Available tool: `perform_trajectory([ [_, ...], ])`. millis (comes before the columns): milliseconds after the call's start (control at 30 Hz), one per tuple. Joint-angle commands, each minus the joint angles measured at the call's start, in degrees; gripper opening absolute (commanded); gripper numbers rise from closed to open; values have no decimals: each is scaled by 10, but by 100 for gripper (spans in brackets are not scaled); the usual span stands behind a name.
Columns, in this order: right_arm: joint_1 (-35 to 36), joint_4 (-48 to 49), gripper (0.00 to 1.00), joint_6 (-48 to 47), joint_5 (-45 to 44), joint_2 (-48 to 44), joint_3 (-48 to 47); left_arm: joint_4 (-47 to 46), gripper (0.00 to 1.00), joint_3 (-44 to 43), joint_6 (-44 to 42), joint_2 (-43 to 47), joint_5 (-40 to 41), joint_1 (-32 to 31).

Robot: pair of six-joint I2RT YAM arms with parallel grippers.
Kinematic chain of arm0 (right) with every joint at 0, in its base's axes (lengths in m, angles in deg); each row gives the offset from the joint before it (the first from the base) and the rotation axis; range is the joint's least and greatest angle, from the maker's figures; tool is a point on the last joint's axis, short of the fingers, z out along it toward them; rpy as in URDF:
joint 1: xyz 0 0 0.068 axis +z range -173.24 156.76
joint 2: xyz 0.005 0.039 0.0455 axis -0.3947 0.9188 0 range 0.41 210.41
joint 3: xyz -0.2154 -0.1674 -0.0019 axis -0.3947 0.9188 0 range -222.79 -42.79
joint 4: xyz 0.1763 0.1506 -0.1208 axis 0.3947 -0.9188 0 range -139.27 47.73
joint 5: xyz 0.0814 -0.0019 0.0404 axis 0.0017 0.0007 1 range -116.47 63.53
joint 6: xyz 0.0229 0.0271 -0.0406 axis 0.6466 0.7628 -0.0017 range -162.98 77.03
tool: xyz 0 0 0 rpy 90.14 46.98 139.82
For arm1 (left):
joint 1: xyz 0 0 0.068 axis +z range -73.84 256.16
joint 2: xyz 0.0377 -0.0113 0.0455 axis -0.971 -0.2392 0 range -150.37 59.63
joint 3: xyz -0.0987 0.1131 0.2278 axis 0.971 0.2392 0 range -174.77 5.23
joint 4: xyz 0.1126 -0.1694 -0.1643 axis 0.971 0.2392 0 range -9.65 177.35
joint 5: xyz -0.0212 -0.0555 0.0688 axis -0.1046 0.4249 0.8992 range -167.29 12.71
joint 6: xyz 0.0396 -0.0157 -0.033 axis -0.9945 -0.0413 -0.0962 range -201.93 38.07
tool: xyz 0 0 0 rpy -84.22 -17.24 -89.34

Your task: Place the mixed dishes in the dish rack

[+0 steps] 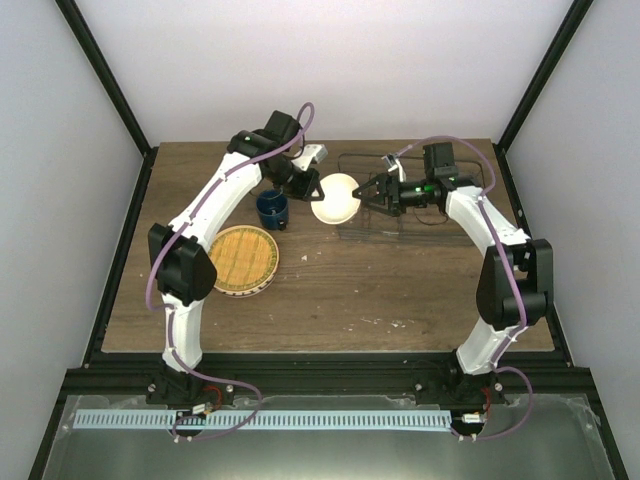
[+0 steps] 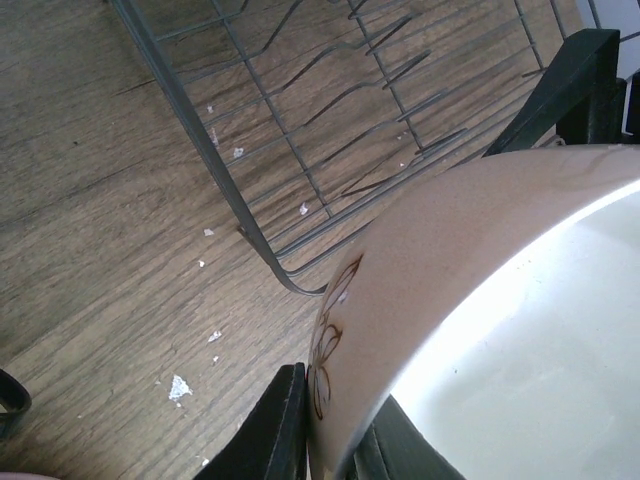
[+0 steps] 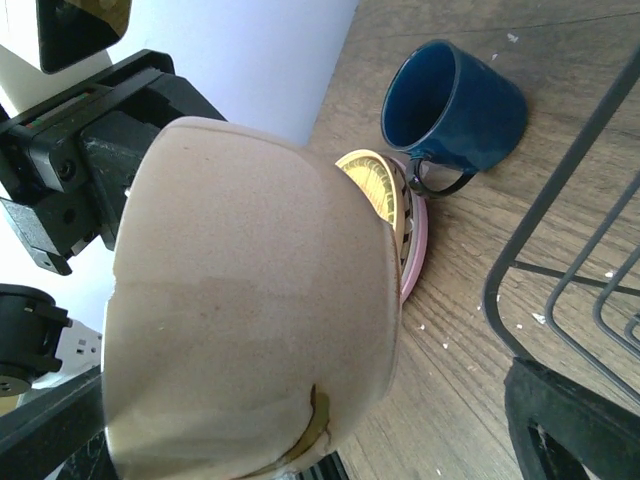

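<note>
Farthest left of the rack (image 1: 400, 225), a stack of plates (image 1: 243, 260) lies flat on the worktop (image 1: 400, 290). The yellow plate (image 3: 375, 190) is on top, and the right wrist view shows a pink plate (image 3: 415, 250) under it. The mug (image 1: 272, 208) stands upright between that stack and the rack, well apart from the wire.

Next comes the left gripper (image 1: 312, 188), clenched on the rim of the bowl (image 1: 335, 197) with one finger (image 2: 283, 430) outside the wall and the other inside. The bowl hangs tilted above the worktop at the rack's left end. Its mouth is turned up and back toward the left arm, its base toward the rack. I cannot tell whether it already overhangs the wire.

Over the rack's left end the right gripper (image 1: 385, 190) hovers, jaws spread wide and grasping nothing, pointing at the bowl's base from near by.

The rack lies straight to the right of the bowl, past the wire rim. The left arm has the bowl, so it looks the nearer to carry it in. The right gripper stands in that path, and I judge it must either take the bowl or move aside.
</note>
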Motion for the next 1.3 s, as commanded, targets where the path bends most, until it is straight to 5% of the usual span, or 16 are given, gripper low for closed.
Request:
perform_trajectory([
  [0, 9, 28, 100, -4, 16, 13, -14, -31, 10, -25, 14, 2, -34, -1],
  [500, 32, 90, 97, 26, 50, 32, -12, -61, 9, -19, 33, -11, -52, -2],
  [700, 34, 91, 86, 26, 58, 31, -18, -62, 8, -16, 32, -13, -44, -2],
  [1000, 34, 105, 55, 33, 76, 32, -24, -69, 9, -10, 32, -17, -45, -2],
  [1167, 34, 114, 53, 37, 74, 32, -29, -71, 12, -2, 29, -16, -40, -2],
  [1267, 34, 112, 54, 38, 62, 32, -38, -69, 24, 5, 26, -17, -33, -2],
])
